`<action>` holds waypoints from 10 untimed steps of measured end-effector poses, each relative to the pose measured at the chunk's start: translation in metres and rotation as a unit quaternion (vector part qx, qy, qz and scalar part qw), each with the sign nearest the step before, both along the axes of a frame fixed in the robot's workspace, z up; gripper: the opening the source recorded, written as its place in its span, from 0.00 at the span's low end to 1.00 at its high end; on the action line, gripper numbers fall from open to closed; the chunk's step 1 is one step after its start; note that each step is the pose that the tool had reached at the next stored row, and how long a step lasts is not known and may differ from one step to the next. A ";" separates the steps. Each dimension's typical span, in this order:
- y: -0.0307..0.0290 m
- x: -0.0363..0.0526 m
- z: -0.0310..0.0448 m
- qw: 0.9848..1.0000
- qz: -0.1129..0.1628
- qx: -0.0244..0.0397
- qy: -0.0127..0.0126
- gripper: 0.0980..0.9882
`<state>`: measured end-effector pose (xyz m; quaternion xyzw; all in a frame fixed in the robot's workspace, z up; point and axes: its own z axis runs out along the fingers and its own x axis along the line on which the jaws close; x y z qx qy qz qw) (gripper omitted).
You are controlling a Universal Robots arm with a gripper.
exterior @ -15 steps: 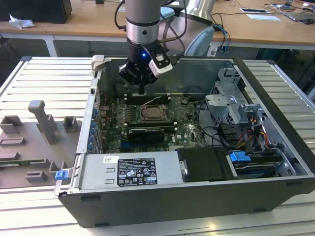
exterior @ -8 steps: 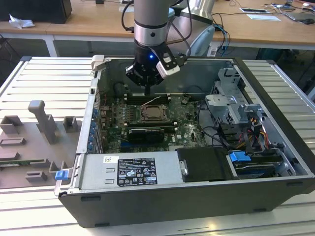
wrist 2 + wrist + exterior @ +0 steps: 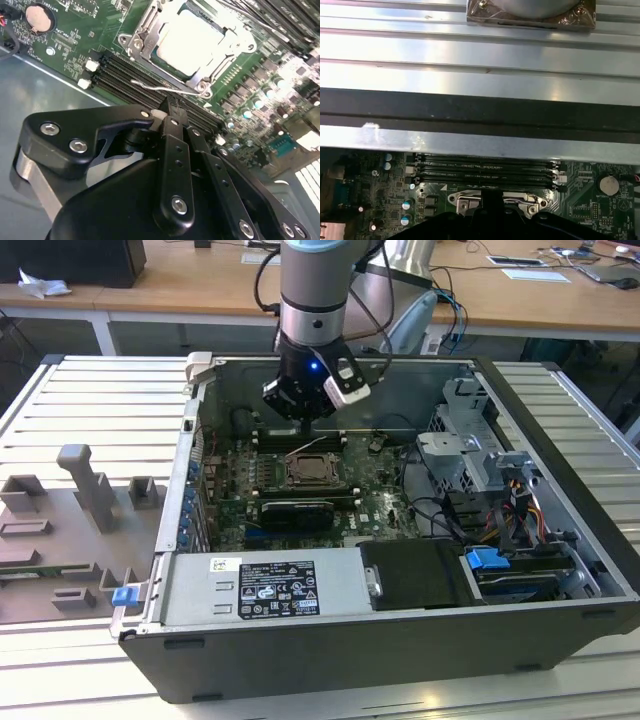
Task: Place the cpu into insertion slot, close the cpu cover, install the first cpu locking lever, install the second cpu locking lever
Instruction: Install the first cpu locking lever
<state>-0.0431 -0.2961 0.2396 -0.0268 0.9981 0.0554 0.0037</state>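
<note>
Cpu (image 3: 187,42): seated in the insertion slot (image 3: 150,52), cpu cover (image 3: 227,32) closed over it. Thin wire locking lever (image 3: 160,87) stood free beside the slot: judged springy, slippery, best caught near its hooked end. End effector (image 3: 167,112): fingers closed together just beside the lever, holding nothing.

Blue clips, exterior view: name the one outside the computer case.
The blue clip by the grey fixture at the exterior view's left; the other sits inside the case.
</note>
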 end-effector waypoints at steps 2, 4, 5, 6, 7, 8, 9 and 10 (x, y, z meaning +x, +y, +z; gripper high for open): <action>0.0001 0.0018 -0.0043 1.000 0.002 0.000 0.000 0.01; 0.0003 0.0040 -0.0060 1.000 0.002 0.000 0.000 0.01; 0.0005 0.0052 -0.0067 1.000 0.002 0.000 0.000 0.01; 0.0008 0.0062 -0.0076 1.000 0.002 0.000 0.000 0.01; 0.0013 0.0069 -0.0087 1.000 0.002 0.000 0.000 0.01; 0.0020 0.0075 -0.0098 1.000 0.002 0.000 0.000 0.01; 0.0026 0.0080 -0.0105 1.000 0.002 0.000 0.000 0.01; 0.0031 0.0085 -0.0109 1.000 0.002 0.000 0.000 0.01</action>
